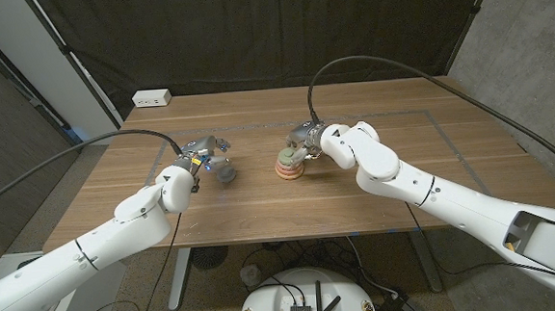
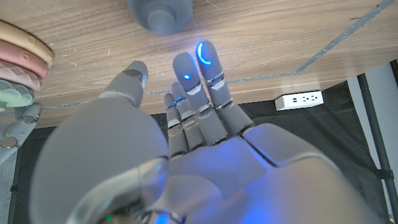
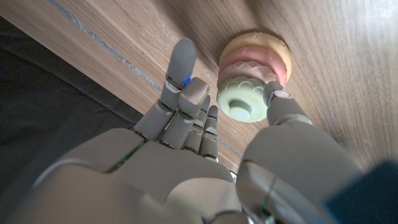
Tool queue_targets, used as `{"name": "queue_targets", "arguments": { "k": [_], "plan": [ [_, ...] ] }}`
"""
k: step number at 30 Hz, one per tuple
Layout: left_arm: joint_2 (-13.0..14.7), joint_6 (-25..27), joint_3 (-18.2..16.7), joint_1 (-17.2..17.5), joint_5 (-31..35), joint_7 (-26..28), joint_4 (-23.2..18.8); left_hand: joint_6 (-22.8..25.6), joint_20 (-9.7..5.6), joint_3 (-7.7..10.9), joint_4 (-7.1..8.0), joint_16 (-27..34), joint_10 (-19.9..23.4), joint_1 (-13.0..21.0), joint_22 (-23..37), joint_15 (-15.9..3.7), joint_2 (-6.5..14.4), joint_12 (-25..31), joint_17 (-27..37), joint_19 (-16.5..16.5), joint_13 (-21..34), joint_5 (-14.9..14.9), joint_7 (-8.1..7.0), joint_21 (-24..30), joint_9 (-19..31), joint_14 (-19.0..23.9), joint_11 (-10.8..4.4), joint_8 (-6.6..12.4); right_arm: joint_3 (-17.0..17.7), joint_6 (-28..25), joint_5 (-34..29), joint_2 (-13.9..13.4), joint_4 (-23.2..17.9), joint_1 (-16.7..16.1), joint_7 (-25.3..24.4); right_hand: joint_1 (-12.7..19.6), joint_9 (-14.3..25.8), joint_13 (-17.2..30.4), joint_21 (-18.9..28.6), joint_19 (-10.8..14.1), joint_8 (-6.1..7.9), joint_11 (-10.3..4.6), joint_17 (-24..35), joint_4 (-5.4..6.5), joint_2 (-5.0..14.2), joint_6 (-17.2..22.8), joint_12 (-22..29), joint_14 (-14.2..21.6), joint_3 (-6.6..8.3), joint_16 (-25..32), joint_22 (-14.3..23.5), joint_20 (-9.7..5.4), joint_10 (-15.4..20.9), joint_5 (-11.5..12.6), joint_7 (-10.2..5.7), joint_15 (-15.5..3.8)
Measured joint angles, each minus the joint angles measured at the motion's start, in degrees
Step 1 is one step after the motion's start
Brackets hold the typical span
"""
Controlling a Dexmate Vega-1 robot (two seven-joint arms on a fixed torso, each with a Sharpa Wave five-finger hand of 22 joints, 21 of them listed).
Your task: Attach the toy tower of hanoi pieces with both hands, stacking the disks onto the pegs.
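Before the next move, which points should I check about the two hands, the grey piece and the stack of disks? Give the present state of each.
1. Stack of disks stands upright on the table: ok.
2. Green disk sits on top of the stack: ok.
3. Right hand is at the stack, thumb beside the green disk: ok; firm hold: cannot tell.
4. Grey piece lies free on the table: ok.
5. Left hand holds nothing, fingers apart near the grey piece: ok.
6. Grey piece apart from the stack: ok.
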Motion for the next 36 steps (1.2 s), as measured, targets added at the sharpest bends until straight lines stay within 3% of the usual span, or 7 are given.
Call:
{"name": "queue_targets", "arguments": {
  "k": [13, 18, 29, 36],
  "plan": [
    [0.00, -0.12, -0.32, 0.42, -0.17, 0.65, -0.28, 0.00, 0.00, 0.00, 0.00, 0.00, 0.00, 0.00, 0.00, 0.00, 0.00, 0.00, 0.00, 0.00, 0.00, 0.00, 0.00, -0.01, 0.00, 0.00, 0.00, 0.00, 3.21, -1.30, -0.11, -1.69, -3.53, -3.63, -0.30, 0.00, 0.00, -0.53, -0.44, 0.01, 0.26, -0.73, -0.12, -0.25, 0.00, 0.96, 0.62, -0.72, 0.25, -0.48, 0.00, 0.00, 1.02, -0.43, -0.73, 0.10],
    [0.01, -0.28, -0.47, 0.48, -0.21, 0.67, -0.51, 0.00, 0.00, 0.00, 0.00, 0.00, 0.00, 0.00, 0.00, 0.00, 0.00, 0.00, 0.00, 0.00, 0.00, 0.00, 0.00, -0.01, 0.22, 0.00, 0.00, 0.00, 5.04, -3.63, 0.34, -2.34, -4.70, -5.73, -3.49, 0.92, 0.12, -0.80, -0.44, 0.01, 0.71, -1.26, -0.09, -0.60, 0.95, 2.13, 0.85, -0.71, 0.85, -0.48, 0.03, 0.00, 2.32, -0.43, -1.68, 0.10],
    [0.03, -0.02, -1.17, 0.87, -0.47, 0.96, -1.17, 0.00, 0.00, -0.01, 0.00, 0.00, 0.00, 0.00, -0.01, 0.00, 0.00, 0.00, 0.00, 0.00, 0.00, 0.00, 0.00, 0.32, 0.30, 0.00, 0.00, 0.00, 8.38, -5.97, 2.92, -3.50, -6.93, -9.67, -9.56, 2.66, 0.70, -1.31, -0.44, 0.89, 2.09, -1.96, 0.17, -1.25, 3.43, 4.45, 1.28, 0.04, 2.23, 0.19, 0.15, -0.04, 4.04, -0.17, -1.95, -0.21],
    [-0.05, 0.33, -1.74, 1.42, -0.85, 1.82, -1.50, 0.00, 0.00, -0.01, 0.00, 0.22, 0.00, 0.00, -0.01, 0.00, 0.00, 0.00, 0.00, 0.00, 0.00, 0.00, 0.00, 0.32, 0.29, 0.00, 0.00, 0.00, 10.08, -7.31, 4.68, -4.38, -8.01, -11.83, -13.52, 3.25, 0.96, -1.59, -0.44, 1.06, 2.40, -2.37, 0.42, -1.26, 4.03, 5.38, 1.28, 0.76, 2.71, 0.67, 0.15, -0.21, 4.86, -0.16, -2.26, -0.31]
  ]
}}
